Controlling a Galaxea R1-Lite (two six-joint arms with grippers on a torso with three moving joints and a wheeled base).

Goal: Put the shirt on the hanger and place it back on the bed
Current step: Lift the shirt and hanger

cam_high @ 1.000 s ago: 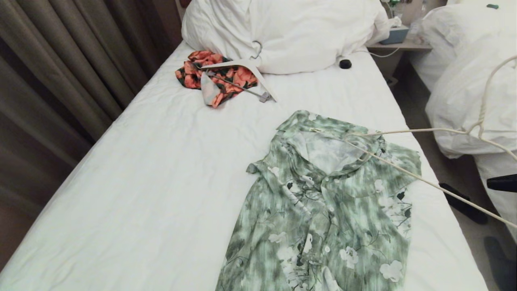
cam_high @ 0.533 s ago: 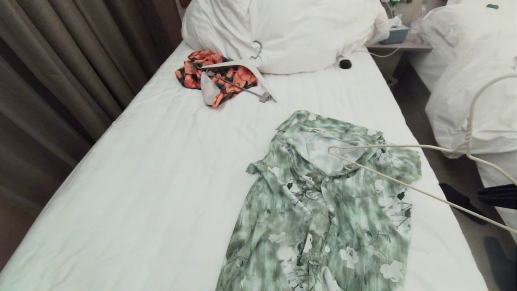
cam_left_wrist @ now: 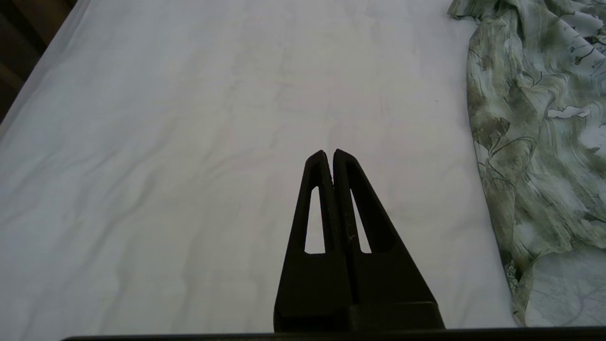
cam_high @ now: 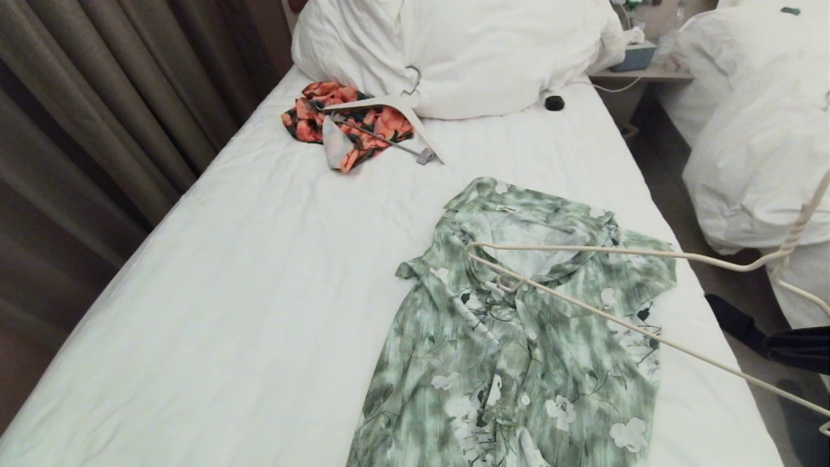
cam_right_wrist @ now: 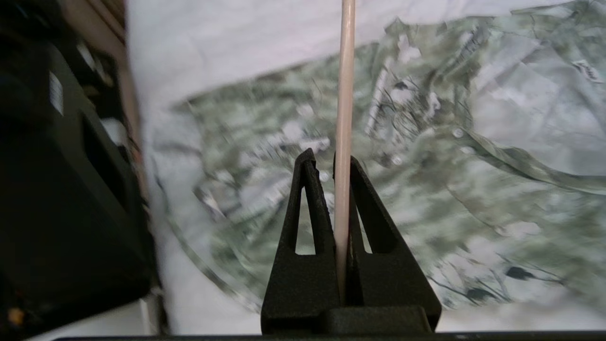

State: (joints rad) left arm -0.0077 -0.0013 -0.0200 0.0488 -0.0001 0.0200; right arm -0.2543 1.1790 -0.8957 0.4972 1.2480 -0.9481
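Curtains on my far left, then the bed with its white sheet running across most of the head view

Left gripper hangs over bare sheet in its wrist view, jaws pressed together, nothing between them, shirt hem off to one side; I don't see that arm in the head view

Orange-and-black floral garment sits near the pillows, with a thick white hanger lying on it. Small dark object rests on the sheet just below the pillows

Shirt lies flat on the right half of the bed, collar toward the pillows, front buttoned, short sleeves spread

Hanger, thin and cream, crosses over the collar and the shirt's right shoulder; its far corner is above the collar opening, and the hook end runs off toward the right edge. I can't tell whether that corner touches the fabric

Right gripper is pinching one thin bar of the hanger between its fingers, seen clearly in its wrist view with the shirt below. In the head view only a dark bit of that arm shows at the right edge

Second bed with a white duvet is on the far right
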